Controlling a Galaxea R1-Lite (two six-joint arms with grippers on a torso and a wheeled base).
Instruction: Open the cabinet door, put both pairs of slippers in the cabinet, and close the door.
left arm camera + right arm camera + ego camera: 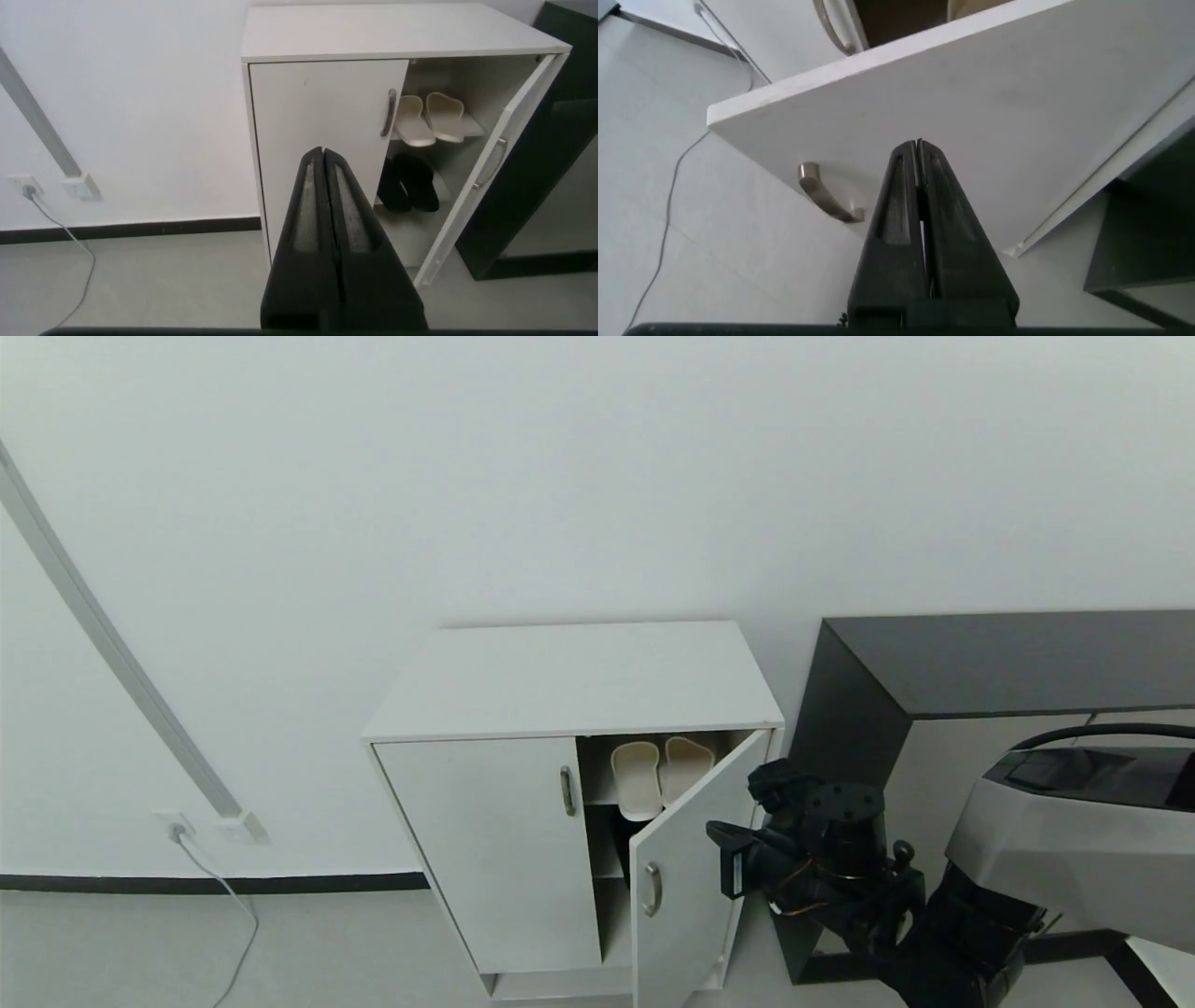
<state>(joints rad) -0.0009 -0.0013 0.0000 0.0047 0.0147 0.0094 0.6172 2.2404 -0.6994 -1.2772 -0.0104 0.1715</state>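
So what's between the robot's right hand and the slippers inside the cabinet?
The half-open right door. The right wrist view shows the right hand shut, pointing at its outer face; the head view shows the beige slippers shelved behind it.

Carrying a white cabinet [485, 849] on the pale grey floor [327, 943], backed against the wall. Also bearing a dark table [1008, 658] just beside the cabinet on the robot's right, and a white cable [245, 933] trailing down from a wall socket on the left. Inside the cabinet, holding cream slippers [411, 121] side by side on the upper shelf [475, 129], one seeming to be poking slightly over the front edge. Holding black slippers [408, 182] close together on the shelf below [447, 201], almost directly under the cream pair.
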